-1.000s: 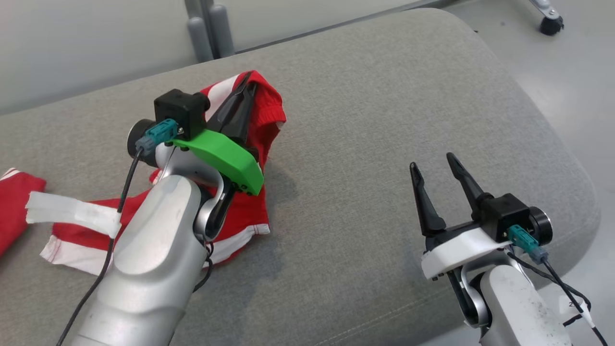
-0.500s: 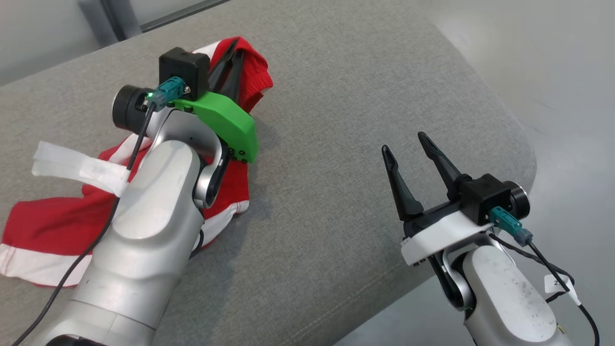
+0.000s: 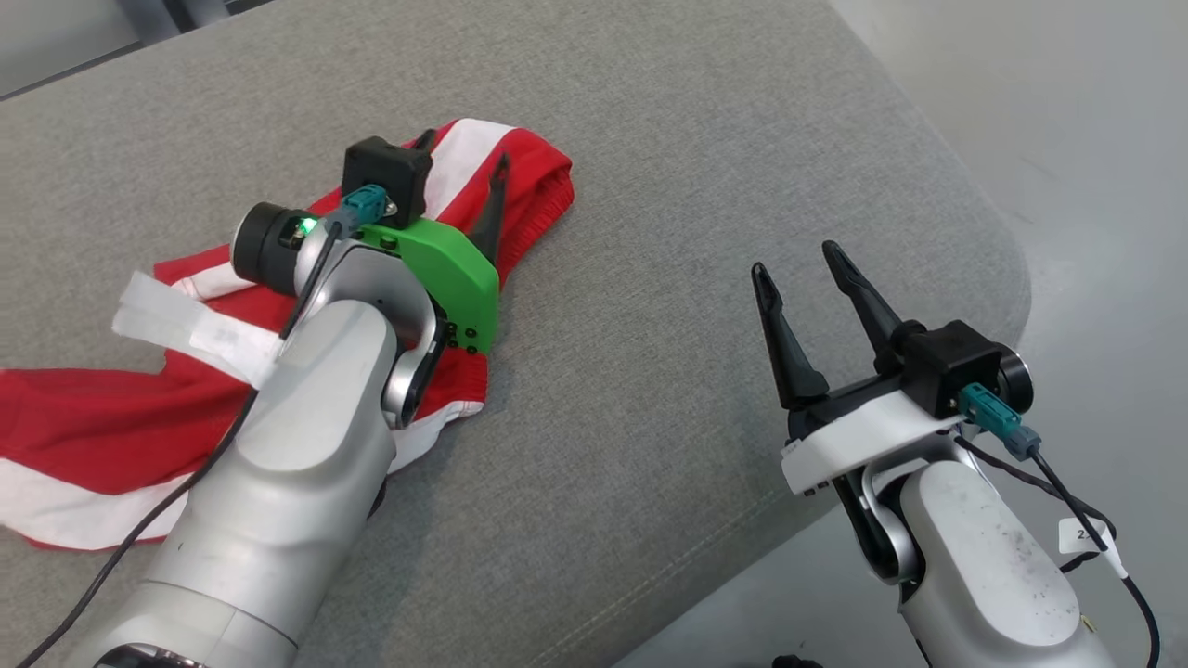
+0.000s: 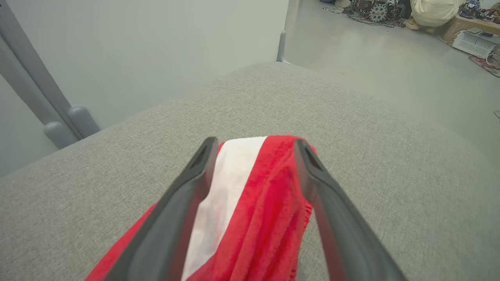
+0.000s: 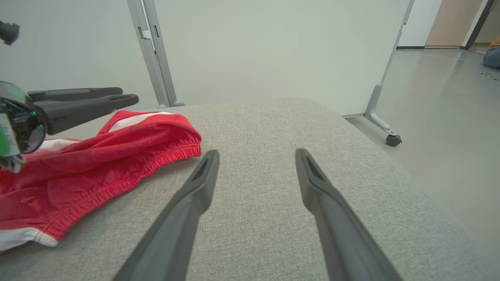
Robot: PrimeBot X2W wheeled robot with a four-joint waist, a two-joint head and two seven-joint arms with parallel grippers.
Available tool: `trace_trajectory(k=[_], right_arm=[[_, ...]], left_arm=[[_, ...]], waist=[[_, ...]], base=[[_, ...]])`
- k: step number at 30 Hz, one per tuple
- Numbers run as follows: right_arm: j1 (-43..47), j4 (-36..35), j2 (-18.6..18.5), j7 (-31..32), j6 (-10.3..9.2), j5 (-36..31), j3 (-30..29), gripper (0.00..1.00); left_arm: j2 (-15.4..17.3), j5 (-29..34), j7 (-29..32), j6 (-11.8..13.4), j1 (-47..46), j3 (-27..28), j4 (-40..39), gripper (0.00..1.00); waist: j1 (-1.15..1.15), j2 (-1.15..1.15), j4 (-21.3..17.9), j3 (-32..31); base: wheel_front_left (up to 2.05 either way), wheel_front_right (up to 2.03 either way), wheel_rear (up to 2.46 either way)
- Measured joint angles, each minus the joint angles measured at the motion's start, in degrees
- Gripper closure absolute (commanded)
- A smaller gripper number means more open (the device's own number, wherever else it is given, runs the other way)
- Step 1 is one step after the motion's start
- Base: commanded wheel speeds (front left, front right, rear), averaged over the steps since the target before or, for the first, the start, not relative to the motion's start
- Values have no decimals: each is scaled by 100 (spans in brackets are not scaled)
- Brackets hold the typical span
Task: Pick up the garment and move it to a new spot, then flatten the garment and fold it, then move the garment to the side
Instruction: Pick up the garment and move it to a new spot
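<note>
Garment (image 3: 93, 427) is red with white stripes. It lies on the grey seat (image 3: 696, 139), in the left half of the head view. One end runs off the left edge of the frame. The other end has a stretchy red band and is bunched up near the top middle.

The left gripper (image 3: 464, 148) is over that bunched end, and its jaws are wide apart. In the left wrist view its two dark fingers stand one on each side of the cloth. One is by the white stripe and one is by the red edge. The cloth sits between them at the bottom middle of the frame, and they are not pinching it. In the right wrist view these fingers show at the upper left, just above the cloth. I cannot tell if they touch it.

A green part (image 3: 445, 278) sits on the left wrist. White tape (image 3: 186, 325) is stuck on that arm, at the middle left.

The right gripper (image 3: 795, 260) is at the lower right of the head view, near the right edge of the seat. Its jaws are wide too, with nothing between them. It is well apart from the garment. In the right wrist view its fingers point over bare seat, and the garment is at the left of the frame.

Grey floor (image 3: 1067, 139) shows at the right.
</note>
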Motion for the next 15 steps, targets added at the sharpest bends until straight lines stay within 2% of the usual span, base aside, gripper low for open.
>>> trace_trajectory(k=[7,15], right_arm=[[-116,75,2,0,1,-2,-30,0],[-86,281,0,0,11,-9,-45,0]], left_arm=[[4,-148,-192,-159,-25,-270,0,0],[-2,-156,-433,-182,112,-143,414,0]], waist=[[0,0,330,-87],[0,0,809,-303]], base=[[0,0,0],[0,0,0]])
